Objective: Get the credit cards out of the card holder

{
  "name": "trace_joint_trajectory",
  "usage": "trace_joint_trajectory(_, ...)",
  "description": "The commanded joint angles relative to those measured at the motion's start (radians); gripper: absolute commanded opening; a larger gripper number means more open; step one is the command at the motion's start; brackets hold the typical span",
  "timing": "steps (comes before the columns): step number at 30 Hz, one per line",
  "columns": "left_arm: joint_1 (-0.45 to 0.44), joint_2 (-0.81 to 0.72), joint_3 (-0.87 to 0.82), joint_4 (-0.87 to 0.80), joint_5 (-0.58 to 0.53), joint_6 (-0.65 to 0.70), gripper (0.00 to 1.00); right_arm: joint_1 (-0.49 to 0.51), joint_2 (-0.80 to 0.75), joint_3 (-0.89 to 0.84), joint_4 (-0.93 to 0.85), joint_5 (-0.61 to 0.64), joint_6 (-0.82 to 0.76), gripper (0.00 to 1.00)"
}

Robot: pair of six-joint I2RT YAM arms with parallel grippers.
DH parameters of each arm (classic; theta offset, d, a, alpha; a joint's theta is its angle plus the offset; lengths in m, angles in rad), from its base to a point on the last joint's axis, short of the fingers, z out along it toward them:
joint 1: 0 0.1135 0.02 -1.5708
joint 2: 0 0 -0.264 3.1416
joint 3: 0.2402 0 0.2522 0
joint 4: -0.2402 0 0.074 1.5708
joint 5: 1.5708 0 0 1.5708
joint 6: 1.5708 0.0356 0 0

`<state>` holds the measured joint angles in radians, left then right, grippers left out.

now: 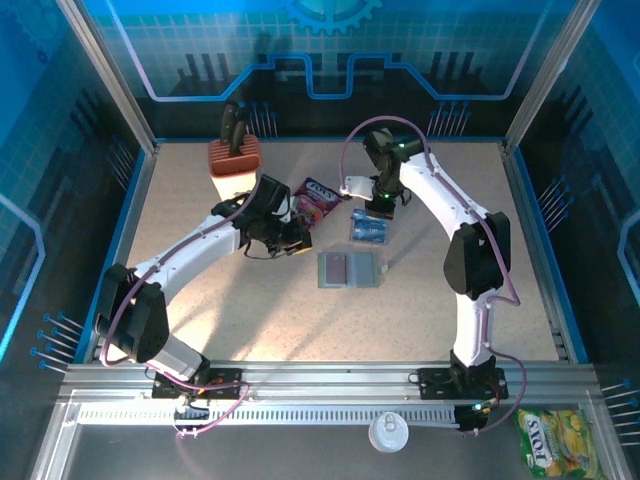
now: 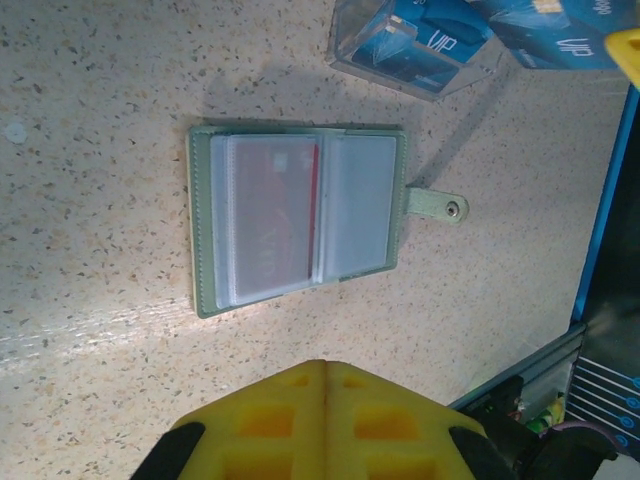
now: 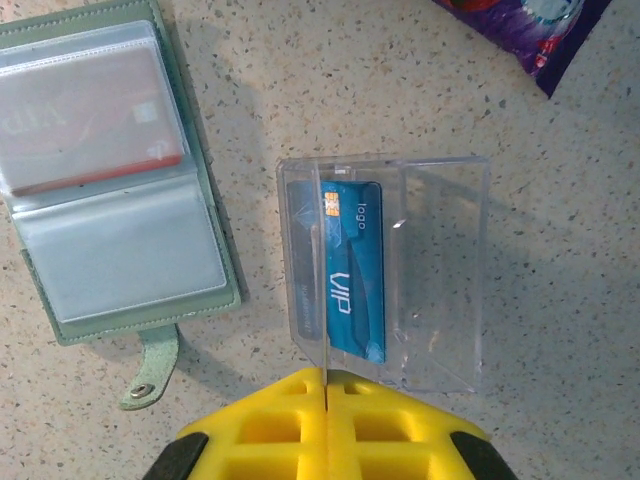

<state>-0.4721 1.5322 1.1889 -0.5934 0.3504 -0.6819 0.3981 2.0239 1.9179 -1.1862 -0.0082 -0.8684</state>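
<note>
Yellow left fingers [image 2: 320, 380] are seen pressed together at 6 o'clock in the left wrist view, with nothing clamped between them. At their 12 o'clock, apart from them, the card holder [image 2: 300, 220] is laid open and flat on the speckled bench [image 2: 90, 120]. A red card [image 2: 275, 215] is seen through the clear sleeve of one panel; the sleeve of the other panel is seen to be blank. A strap [image 2: 435, 205] with a snap is extended from the holder's edge at 3 o'clock.

From the right wrist, the right fingers [image 3: 322, 385] are likewise shown shut together and empty at 6 o'clock. Just beyond them at 12 o'clock a clear box [image 3: 440, 270] is set, and a blue card [image 3: 350, 270] marked VIP is held inside its left half. The card holder [image 3: 110, 170] is placed at 10 o'clock, just beside the box. A purple snack packet [image 3: 520, 30] is glimpsed at 1 o'clock.

From above, the card holder [image 1: 350, 270] is found near the bench's middle, the clear box [image 1: 369, 228] at its 1 o'clock, and the purple snack packet [image 1: 318, 198] at its 11 o'clock.
</note>
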Motion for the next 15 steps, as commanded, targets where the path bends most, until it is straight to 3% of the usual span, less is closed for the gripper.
trace_joint_trajectory(1,0.0,0.006,0.048,0.013,0.036,-0.013,0.05,-0.015,0.04,0.055,-0.054,-0.032,0.007,0.0)
trace_joint_trajectory(15,-0.005,0.044,0.013,0.065,0.044,-0.024,0.05,-0.033,0.156,0.112,-0.063,-0.013,-0.017,0.0)
